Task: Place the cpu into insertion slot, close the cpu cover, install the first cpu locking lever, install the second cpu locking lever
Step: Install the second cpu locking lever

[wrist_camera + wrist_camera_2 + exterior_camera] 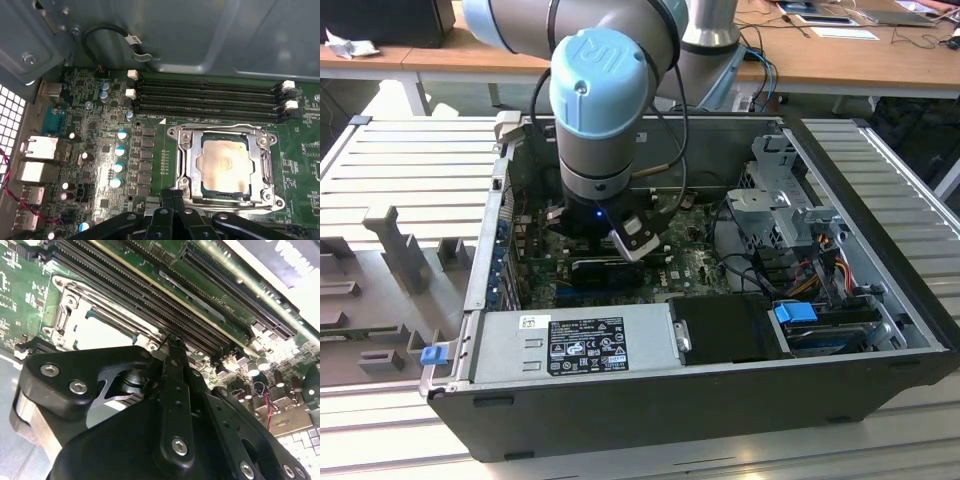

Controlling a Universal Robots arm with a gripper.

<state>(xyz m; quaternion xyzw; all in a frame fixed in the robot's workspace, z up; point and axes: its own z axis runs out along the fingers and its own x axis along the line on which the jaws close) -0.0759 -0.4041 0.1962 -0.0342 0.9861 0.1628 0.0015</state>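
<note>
In the first wrist view the cpu (225, 167) sits in its socket at the lower right of the frame, with the cpu cover (226, 135) lying flat around it, its square opening framing the chip. The gripper (172, 197) hangs at the bottom centre, its fingers drawn together with nothing between them, tips just beside the socket's near edge. The risk, as I judge it, is a lever slipping off the narrow closed tips and springing back, or the tips scraping the motherboard (100, 150) beside the socket. The levers themselves are hard to make out among the frame's bright metal, and in the exterior view the arm (605, 100) blocks the socket inside the computer case (720, 400)
</note>
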